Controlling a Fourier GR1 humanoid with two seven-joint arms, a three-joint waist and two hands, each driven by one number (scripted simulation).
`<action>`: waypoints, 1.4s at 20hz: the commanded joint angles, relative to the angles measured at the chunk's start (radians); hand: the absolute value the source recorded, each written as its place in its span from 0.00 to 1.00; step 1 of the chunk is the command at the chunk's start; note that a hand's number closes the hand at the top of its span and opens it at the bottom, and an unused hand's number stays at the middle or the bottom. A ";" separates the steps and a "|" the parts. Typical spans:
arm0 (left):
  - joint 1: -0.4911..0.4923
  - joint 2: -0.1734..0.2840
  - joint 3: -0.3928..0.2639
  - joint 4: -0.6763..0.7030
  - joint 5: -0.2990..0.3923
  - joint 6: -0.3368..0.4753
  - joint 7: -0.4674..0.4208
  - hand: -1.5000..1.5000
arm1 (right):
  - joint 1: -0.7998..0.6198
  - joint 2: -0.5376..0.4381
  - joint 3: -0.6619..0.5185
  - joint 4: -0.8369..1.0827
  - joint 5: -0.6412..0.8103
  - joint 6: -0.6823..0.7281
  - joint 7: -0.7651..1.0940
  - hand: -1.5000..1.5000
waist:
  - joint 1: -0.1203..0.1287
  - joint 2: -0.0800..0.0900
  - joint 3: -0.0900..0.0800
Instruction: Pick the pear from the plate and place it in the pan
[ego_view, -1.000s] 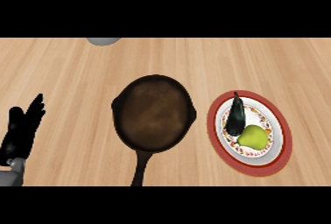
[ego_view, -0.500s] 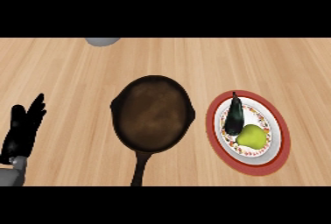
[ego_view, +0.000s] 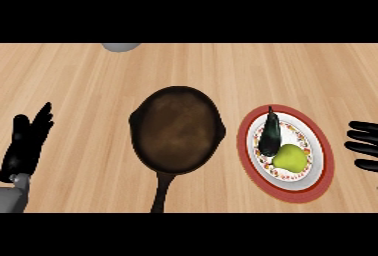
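Careful, you're bringing the right hand (ego_view: 363, 146) in with straight, empty fingers; the eggplant (ego_view: 269, 133) touching the pear (ego_view: 290, 158) could get grabbed instead.

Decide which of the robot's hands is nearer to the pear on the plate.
The right hand. It shows at the view's right edge, just beyond the plate's rim from the pear. The left hand rests at the far left, with the pan between it and the pear.

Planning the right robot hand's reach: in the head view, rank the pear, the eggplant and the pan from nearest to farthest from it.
From the right robot hand:
1. Pear, on the plate's near side.
2. Eggplant, just left of the pear.
3. Pan, centre of the counter.
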 joint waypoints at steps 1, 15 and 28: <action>0.013 0.003 0.007 -0.003 -0.004 -0.015 -0.004 0.50 | -0.042 0.047 0.056 0.118 0.115 -0.107 -0.228 0.00 | 0.018 0.000 -0.002; -0.007 -0.041 0.013 0.015 -0.043 -0.006 0.000 0.50 | -0.112 0.168 0.113 0.346 0.249 -0.309 -0.266 0.00 | 0.007 -0.004 -0.003; 0.001 -0.042 0.054 0.019 -0.051 -0.043 -0.017 0.50 | -0.142 0.225 0.168 0.412 0.281 -0.377 -0.263 0.00 | 0.001 -0.005 -0.003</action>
